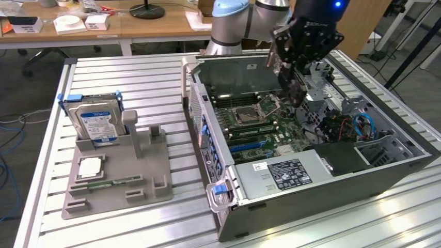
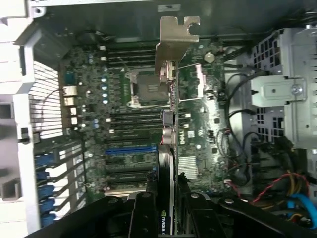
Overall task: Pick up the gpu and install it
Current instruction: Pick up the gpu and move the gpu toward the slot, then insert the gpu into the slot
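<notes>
My gripper (image 1: pixel 290 66) hangs over the open computer case (image 1: pixel 227 206), shut on the gpu (image 1: pixel 293 89), a thin black card held on edge above the motherboard (image 1: pixel 256 135). In the wrist view the gpu (image 2: pixel 168 163) runs away from the gripper (image 2: pixel 166 206) as a narrow dark strip. Its pale metal bracket (image 2: pixel 174 42) is at the far end, over the CPU socket (image 2: pixel 143 89) and the memory slots. The black fingers (image 2: pixel 143 215) press on both sides of the card. The card hovers above the board and sits in no slot.
A grey holder tray (image 1: pixel 121 191) lies on the slatted table at the exterior view's left. It carries a silver hard drive (image 1: pixel 96 123), a CPU (image 1: pixel 90 168) and a green memory stick (image 1: pixel 113 182). Cables (image 1: pixel 358 126) and a drive cage (image 2: pixel 290 94) crowd the case's far side.
</notes>
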You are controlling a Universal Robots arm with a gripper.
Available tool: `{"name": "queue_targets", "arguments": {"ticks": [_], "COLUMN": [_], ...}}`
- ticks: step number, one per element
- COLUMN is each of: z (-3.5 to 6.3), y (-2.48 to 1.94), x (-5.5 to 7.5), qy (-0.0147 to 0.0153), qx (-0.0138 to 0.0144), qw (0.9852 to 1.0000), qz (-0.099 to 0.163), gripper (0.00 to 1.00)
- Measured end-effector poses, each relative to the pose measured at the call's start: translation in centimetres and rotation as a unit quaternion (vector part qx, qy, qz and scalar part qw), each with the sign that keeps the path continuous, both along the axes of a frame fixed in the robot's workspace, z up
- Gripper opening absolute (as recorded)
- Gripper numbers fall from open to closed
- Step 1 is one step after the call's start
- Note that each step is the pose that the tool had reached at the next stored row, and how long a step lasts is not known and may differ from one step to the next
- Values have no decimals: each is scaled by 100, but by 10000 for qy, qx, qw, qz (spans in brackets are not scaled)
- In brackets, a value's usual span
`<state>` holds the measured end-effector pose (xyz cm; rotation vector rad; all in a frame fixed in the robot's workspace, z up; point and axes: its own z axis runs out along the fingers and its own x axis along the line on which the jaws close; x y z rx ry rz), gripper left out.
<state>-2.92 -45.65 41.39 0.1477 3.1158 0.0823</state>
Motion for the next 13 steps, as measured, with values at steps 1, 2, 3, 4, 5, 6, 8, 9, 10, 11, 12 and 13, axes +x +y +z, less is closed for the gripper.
{"name": "queue_targets", "arguments": {"ticks": [1, 2, 3, 4, 5, 6, 8, 9, 10, 11, 12, 13], "z": [-1, 0, 0, -1, 0, 0, -1, -1, 0, 0, 0, 0], "y": [0, -1, -1, 0, 0, 0, 0, 0, 0, 0, 0, 0], "x": [40, 50, 50, 50, 50, 50, 50, 50, 50, 50, 50, 50], "qy": [0, 0, 0, 0, 0, 0, 0, 0, 0, 0, 0, 0], "qx": [0, 0, 0, 0, -1, 0, -1, -1, -1, -1, -1, -1], "qw": [10000, 10000, 10000, 10000, 10000, 10000, 10000, 10000, 10000, 10000, 10000, 10000], "qz": [0, 0, 0, 0, 0, 0, 0, 0, 0, 0, 0, 0], "gripper": [26, 26, 26, 26, 26, 26, 26, 26, 26, 26, 26, 26]}}
